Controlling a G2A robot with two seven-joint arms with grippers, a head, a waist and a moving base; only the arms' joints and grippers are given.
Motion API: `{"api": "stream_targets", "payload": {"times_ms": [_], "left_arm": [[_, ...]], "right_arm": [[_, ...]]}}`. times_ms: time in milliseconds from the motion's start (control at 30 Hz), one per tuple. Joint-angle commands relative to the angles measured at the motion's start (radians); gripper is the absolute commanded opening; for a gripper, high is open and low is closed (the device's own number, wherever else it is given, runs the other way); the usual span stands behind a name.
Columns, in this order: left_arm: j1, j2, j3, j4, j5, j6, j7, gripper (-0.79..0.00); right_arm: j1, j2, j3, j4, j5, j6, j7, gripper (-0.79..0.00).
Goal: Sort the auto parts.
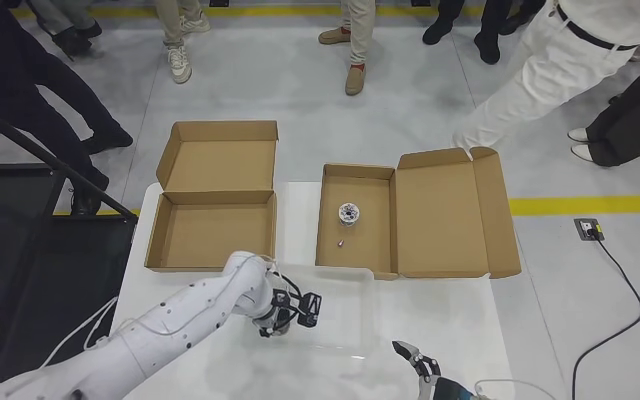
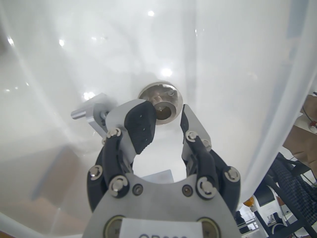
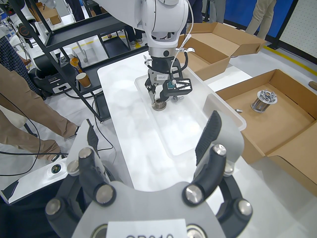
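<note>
Left wrist view: left pincer [image 2: 166, 111] down inside clear tray [image 2: 74, 30], jaws partway apart, straddling round metal hub [image 2: 161, 92]. One black pad [image 2: 141, 122] overlapping hub's left edge, other fingertip [image 2: 185, 120] just beside flange rim; whether it truly grips, cannot tell. Hub flat on tray floor, bore upward. Aluminium bracket [image 2: 92, 115] lying just beside the pincer on the black-pad side, apart from hub.

Right wrist view: left pincer [image 3: 157, 101] pointing straight down onto hub [image 3: 158, 106], in the tray end [image 3: 223, 105] toward the robot's left. Tray lengthwise on white table [image 3: 118, 95], robot-side of two open cardboard boxes.

Top view: left box [image 1: 212, 235] and right box [image 1: 372, 240] side by side toward table's far edge [image 1: 450, 320]; left lid folded back away from robot, right lid folded out to the right. Inside right box: silvery cage part [image 1: 348, 212] standing upright, small bolt [image 1: 341, 241] lying near it on the robot's side, not touching.

Right pincer [image 1: 415, 358] at table's near edge, jaws spread wide, holding nothing, beyond tray's near corner and well apart from hub. From its own wrist: both ribbed pads [image 3: 208, 134] far apart, tray between them farther off.
</note>
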Motion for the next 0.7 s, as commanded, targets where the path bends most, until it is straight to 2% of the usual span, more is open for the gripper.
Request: {"api": "stream_targets", "payload": {"times_ms": [0, 300, 667], "left_arm": [[0.001, 0.000, -0.007, 0.001, 0.003, -0.002, 0.008, -0.416], [0.016, 0.005, -0.028, -0.006, 0.016, -0.008, 0.002, -0.400], [0.031, -0.005, -0.025, -0.002, 0.029, -0.009, -0.010, -0.416]], "right_arm": [[0.000, 0.000, 0.000, 0.000, 0.000, 0.000, 0.000, 0.000], [0.000, 0.000, 0.000, 0.000, 0.000, 0.000, 0.000, 0.000], [0.000, 0.000, 0.000, 0.000, 0.000, 0.000, 0.000, 0.000]]}}
